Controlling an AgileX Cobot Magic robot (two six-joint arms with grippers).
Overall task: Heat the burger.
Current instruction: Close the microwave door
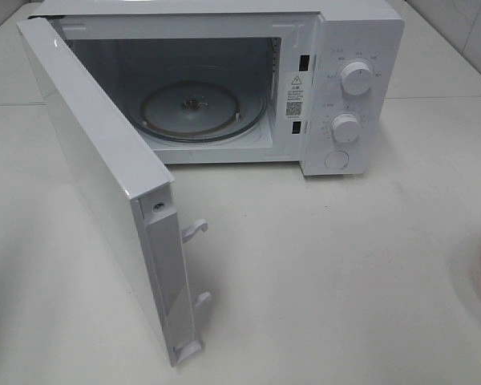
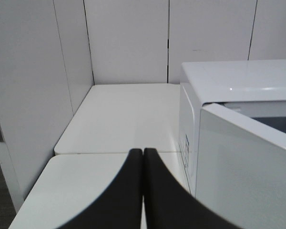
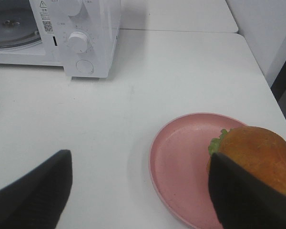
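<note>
Sitting on a pink plate near the bench's right edge, the burger is untouched; right gripper hangs spread wide above it, left gripper pinched together on nothing, microwave door wide open.

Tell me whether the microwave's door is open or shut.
Open. The door is swung wide toward the camera, leaving the cavity exposed with its bare glass turntable in view. The burger sits outside on the pink plate.
</note>
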